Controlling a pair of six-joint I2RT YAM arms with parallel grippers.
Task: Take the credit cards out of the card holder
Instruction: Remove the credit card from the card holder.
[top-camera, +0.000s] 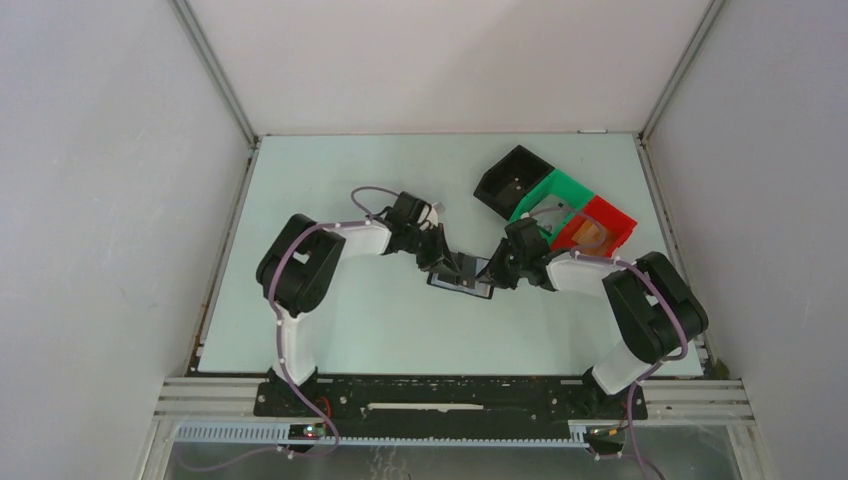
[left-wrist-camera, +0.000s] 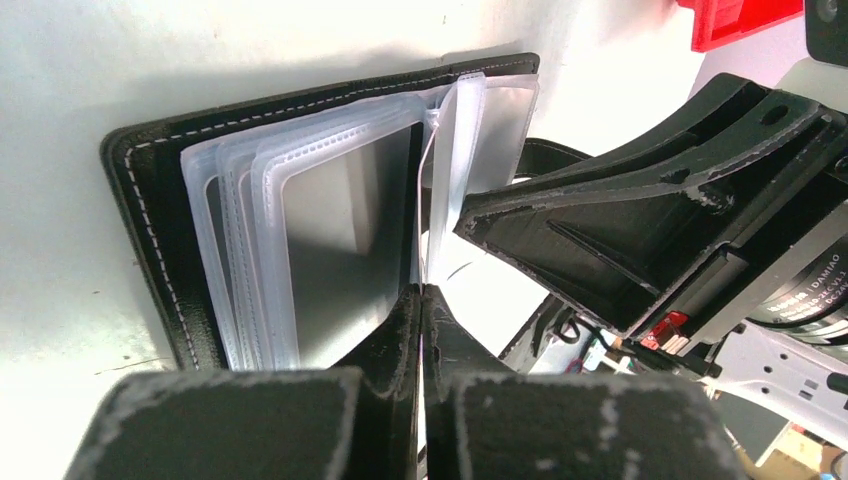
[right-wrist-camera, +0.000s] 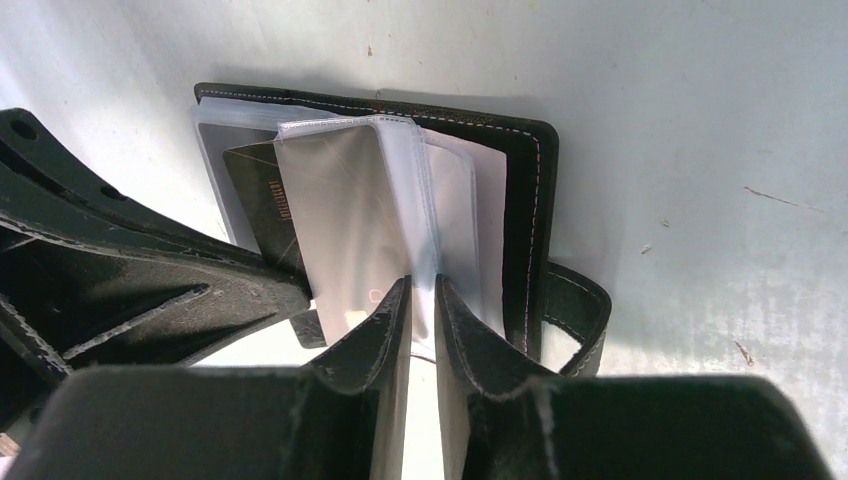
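Left tool (left-wrist-camera: 422, 300) and right tool (right-wrist-camera: 422, 290) each tight on clear sleeves (right-wrist-camera: 350, 200) of open card holder (left-wrist-camera: 150, 220).

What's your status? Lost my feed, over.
Left gripper shut on clear sleeve, right gripper likewise. Card holder open flat, cards in sleeves. Nothing blocking.

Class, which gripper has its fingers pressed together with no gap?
The left gripper: its fingers meet, while those of the right gripper stand apart around clear sleeves of the card holder.
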